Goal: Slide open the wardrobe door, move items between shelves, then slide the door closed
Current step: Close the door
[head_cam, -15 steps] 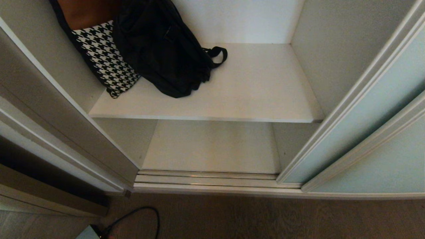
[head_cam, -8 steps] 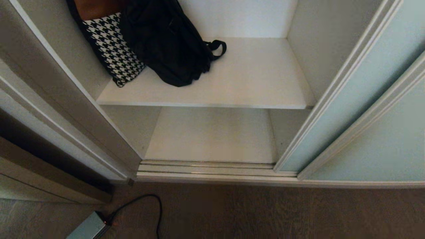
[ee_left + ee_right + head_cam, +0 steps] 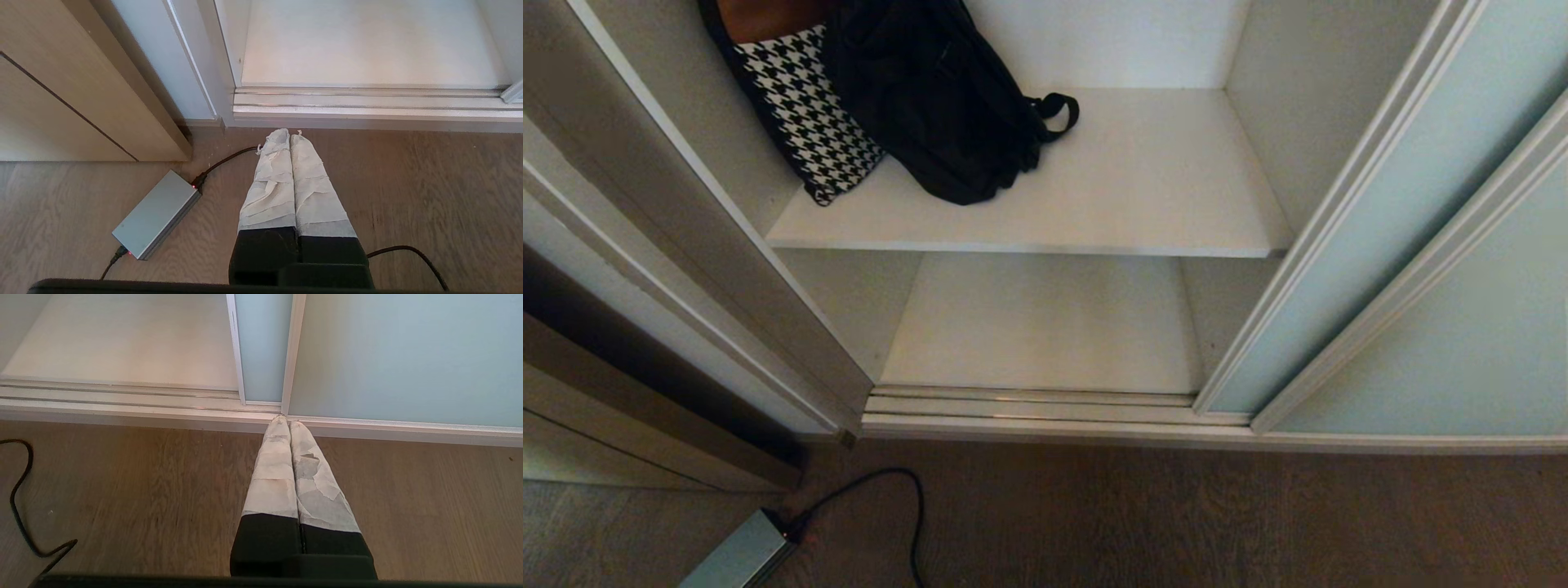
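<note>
The wardrobe stands open, with the sliding wardrobe door (image 3: 1339, 269) of pale blue-green glass pushed to the right. A black fabric bag (image 3: 939, 106) slumps at the back left of the upper white shelf (image 3: 1160, 188), leaning beside a black-and-white houndstooth bag (image 3: 809, 114). The lower shelf (image 3: 1045, 327) is bare. Neither gripper shows in the head view. My left gripper (image 3: 289, 134) hangs shut and empty over the wooden floor before the track (image 3: 367, 100). My right gripper (image 3: 284, 420) is shut and empty too, its tips near the foot of the door (image 3: 261, 347).
A grey power adapter (image 3: 739, 555) with a black cable (image 3: 882, 490) lies on the floor at the lower left. A brown wooden frame (image 3: 645, 425) borders the wardrobe's left side. A second glass panel (image 3: 1462, 343) stands in front at the right.
The whole head view has shifted: the wardrobe sits higher in the picture and more floor and the adapter show. The bags and the door have not moved.
</note>
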{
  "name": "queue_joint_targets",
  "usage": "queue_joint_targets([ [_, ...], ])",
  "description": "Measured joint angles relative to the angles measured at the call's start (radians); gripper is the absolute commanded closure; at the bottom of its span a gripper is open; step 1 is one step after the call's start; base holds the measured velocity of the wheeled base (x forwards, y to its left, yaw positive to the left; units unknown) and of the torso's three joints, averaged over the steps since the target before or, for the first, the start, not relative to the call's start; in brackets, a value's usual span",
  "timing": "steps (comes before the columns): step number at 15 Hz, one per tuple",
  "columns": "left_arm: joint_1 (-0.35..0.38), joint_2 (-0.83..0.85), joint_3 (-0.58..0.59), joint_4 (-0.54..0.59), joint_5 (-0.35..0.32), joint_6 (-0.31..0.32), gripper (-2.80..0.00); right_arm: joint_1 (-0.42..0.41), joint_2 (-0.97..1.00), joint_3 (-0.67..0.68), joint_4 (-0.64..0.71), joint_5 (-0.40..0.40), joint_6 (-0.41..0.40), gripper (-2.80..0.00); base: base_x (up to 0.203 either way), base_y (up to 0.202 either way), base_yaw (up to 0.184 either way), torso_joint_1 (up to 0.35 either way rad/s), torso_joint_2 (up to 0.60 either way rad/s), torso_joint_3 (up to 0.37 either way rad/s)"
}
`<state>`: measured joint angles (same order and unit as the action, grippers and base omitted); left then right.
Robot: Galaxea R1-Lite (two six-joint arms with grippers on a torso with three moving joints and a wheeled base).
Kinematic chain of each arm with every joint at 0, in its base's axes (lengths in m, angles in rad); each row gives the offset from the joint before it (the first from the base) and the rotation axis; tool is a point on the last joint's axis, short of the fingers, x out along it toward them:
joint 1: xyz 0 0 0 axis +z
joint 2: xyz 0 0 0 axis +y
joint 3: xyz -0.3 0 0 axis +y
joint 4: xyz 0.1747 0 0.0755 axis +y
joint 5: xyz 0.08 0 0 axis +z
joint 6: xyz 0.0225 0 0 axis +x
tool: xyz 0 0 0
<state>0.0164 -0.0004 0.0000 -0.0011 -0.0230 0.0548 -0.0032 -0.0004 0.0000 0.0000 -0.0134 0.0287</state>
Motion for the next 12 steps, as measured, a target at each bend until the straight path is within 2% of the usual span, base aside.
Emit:
queue_joint_targets([
  [9,0.0,0.0,0.0,0.0,0.0,-0.001,0.0,0.0,0.0,-0.007,0.01,-0.005,-0.021,0.0,0.0,0.0,0.0,0.0,0.0,0.0],
  [11,0.0,0.0,0.0,0.0,0.0,0.0,0.0,0.0,0.004,-0.077,0.06,-0.01,-0.027,0.0,0.0,0.0,0.0,0.0,0.0,0.0],
  [12,0.0,0.0,0.0,0.0,0.0,-0.001,0.0,0.0,0.013,-0.168,0.092,-0.016,-0.028,0.0,0.0,0.0,0.0,0.0,0.0,0.0],
])
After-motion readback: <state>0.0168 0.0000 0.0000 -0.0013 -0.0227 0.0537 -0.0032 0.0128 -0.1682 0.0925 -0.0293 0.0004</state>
